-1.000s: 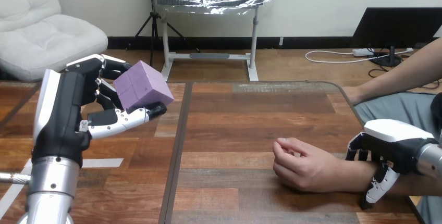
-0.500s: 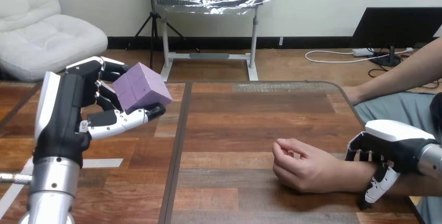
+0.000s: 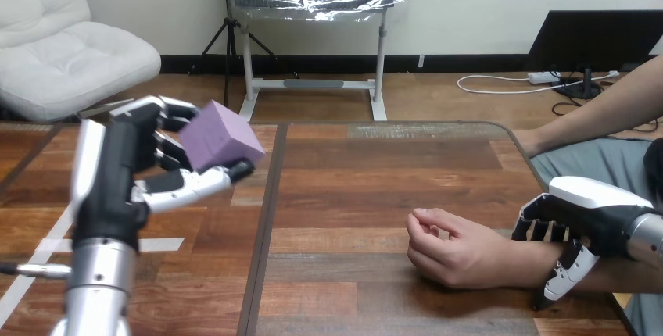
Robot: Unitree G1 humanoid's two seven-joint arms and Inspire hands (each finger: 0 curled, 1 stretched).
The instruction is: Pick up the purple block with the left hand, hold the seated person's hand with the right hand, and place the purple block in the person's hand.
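One person's hand lies loosely curled on the table; the right hand curls fingers and thumb round its wrist, how tightly I cannot tell. Farther back, the left hand grips the single purple block aloft.

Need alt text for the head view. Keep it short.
The left hand holds a purple block in the air over the left part of the table. At the right, the person's hand rests loosely curled on the table, with the right hand wrapped over the wrist.
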